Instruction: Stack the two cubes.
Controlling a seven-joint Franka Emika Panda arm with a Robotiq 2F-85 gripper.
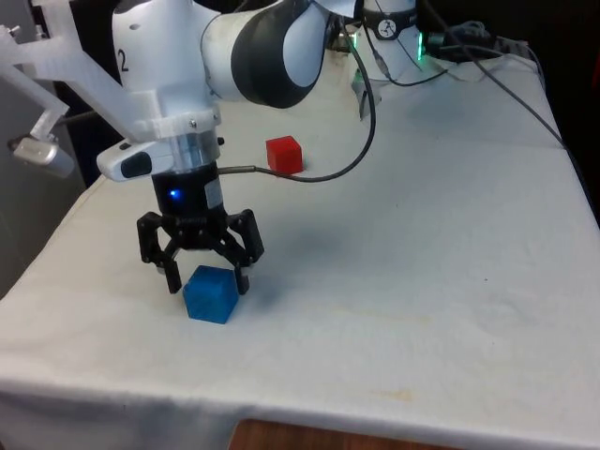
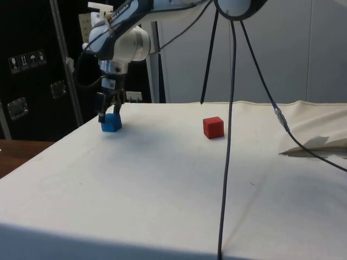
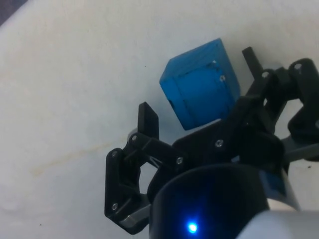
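Straddling blue cube [image 1: 210, 294] | gripper [image 1: 206, 281] spread wide, grasping nothing, poised to pinch | red cube [image 1: 284, 155] well apart, likely stacking base

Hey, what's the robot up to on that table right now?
The robot's gripper is low over the blue cube, near the edge of the white cloth-covered table. Its fingers are open, one on each side of the cube, not yet closed on it. The cube sits on the cloth. The red cube sits apart, farther back toward the robot's base, untouched. Nothing is stacked yet.
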